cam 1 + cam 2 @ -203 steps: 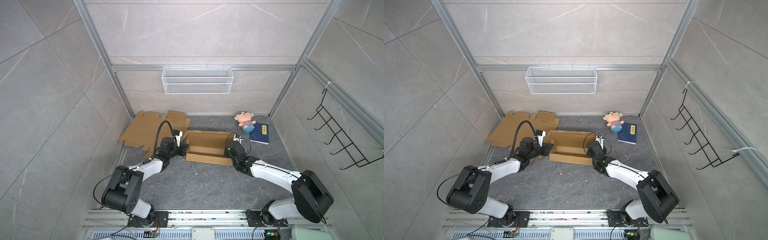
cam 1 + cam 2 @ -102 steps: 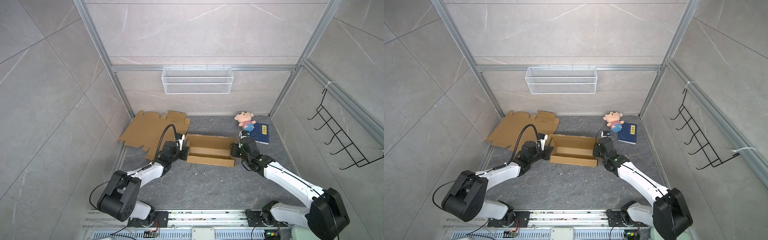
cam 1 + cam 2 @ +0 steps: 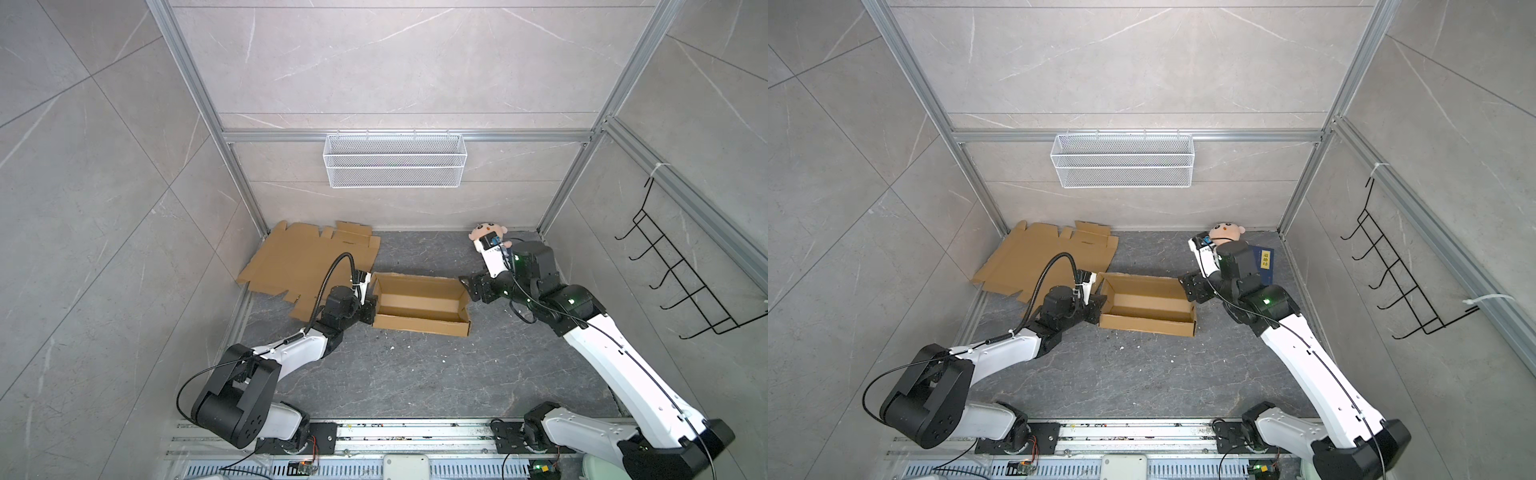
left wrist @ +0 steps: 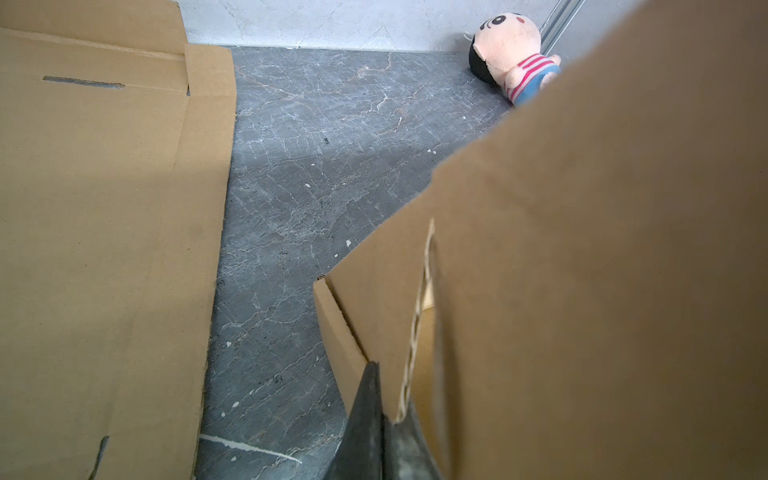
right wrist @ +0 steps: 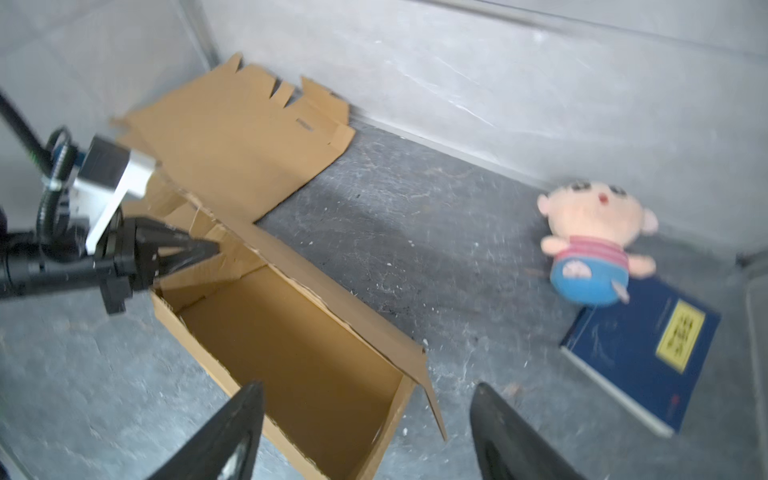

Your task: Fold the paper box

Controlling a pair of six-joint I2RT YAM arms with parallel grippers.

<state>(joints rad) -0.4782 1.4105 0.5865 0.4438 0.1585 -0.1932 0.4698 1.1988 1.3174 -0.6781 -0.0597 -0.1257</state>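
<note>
The paper box (image 3: pixel 419 303) (image 3: pixel 1148 305) is a brown cardboard tray with its top open, lying on the grey floor. My left gripper (image 3: pixel 368 309) (image 3: pixel 1096 305) is shut on the box's left end wall, and the cardboard edge is pinched between its fingertips in the left wrist view (image 4: pixel 390 399). My right gripper (image 3: pixel 469 286) (image 3: pixel 1187 286) hovers at the box's right end with its jaws wide open and holds nothing. In the right wrist view the box (image 5: pixel 291 345) lies below the spread fingers (image 5: pixel 498 424), and a loose side flap sticks out at the near corner.
A flat unfolded cardboard sheet (image 3: pixel 307 259) (image 3: pixel 1046 257) lies behind the left arm. A plush doll (image 3: pixel 1225 230) (image 5: pixel 594 245) and a blue book (image 3: pixel 1264 262) (image 5: pixel 640 349) sit at the back right. A wire basket (image 3: pixel 392 160) hangs on the back wall, and a black hook rack (image 3: pixel 685 282) on the right wall.
My right gripper has opened and let go of the box's right end, and it has lifted up. The left gripper stays shut on the left end.
</note>
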